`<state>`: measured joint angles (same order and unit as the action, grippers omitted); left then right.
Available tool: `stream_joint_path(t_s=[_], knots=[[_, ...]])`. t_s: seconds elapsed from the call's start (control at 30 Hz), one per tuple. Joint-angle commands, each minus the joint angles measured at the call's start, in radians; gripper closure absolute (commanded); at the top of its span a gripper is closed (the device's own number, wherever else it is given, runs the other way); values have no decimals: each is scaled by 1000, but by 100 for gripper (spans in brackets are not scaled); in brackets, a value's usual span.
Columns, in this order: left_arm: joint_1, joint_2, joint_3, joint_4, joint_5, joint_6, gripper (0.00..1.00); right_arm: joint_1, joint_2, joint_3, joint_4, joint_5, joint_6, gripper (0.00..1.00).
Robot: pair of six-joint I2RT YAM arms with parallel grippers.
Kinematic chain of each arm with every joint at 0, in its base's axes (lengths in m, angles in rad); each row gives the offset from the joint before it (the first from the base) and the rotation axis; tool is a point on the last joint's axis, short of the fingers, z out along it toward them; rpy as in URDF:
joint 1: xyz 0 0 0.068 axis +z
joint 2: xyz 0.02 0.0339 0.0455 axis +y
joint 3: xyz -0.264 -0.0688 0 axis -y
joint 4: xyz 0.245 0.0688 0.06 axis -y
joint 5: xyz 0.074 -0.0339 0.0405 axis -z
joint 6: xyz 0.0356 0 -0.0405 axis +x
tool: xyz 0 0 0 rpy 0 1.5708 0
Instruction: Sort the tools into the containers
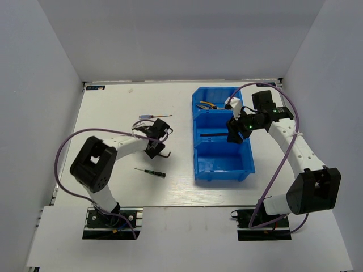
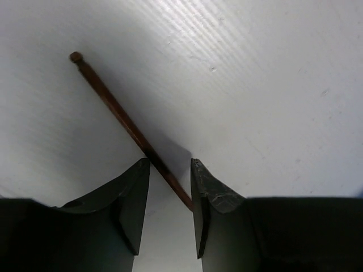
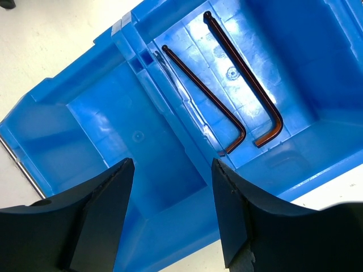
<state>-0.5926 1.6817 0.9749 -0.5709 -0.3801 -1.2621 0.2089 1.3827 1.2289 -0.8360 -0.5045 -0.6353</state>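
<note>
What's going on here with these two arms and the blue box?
Two robot arms are sorting small tools into a blue bin. The left claw stands open astride a hex key lying on the table, apparently about to grab it. The right claw hovers open and empty over the bin, where two hex keys lie in the middle compartment and pliers in the far one. Two screwdrivers lie on the table.

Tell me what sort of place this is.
Probably a robot lab cell: white walls around a table, left arm and right arm bolted at its near edge, a blue bin and small tools set out.
</note>
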Motion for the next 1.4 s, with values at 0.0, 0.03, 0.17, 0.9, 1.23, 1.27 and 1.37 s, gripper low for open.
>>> stream_joint_path(t_s=[0.0, 0.03, 0.17, 0.9, 1.23, 1.27, 1.37], knots=[[5, 62, 117, -189, -22, -19, 57, -12, -40, 1, 8, -17, -3, 37], [5, 73, 133, -205, -22, -19, 57, -16, -40, 1, 9, -16, -6, 37], [5, 53, 71, -187, 30, -19, 58, -26, -43, -2, 21, -19, -3, 37], [-33, -57, 298, 148, 90, 409, 100, -75, -47, 1, -25, -126, -40, 37], [-41, 189, 563, 611, 912, 1127, 100, -126, -86, 20, -31, -138, -67, 100], [-41, 252, 626, 611, 967, 1144, 100, -131, -93, 12, -6, -122, -63, 100], [-52, 350, 734, 602, 1053, 1176, 100, -151, -140, -25, 46, -100, -40, 100]])
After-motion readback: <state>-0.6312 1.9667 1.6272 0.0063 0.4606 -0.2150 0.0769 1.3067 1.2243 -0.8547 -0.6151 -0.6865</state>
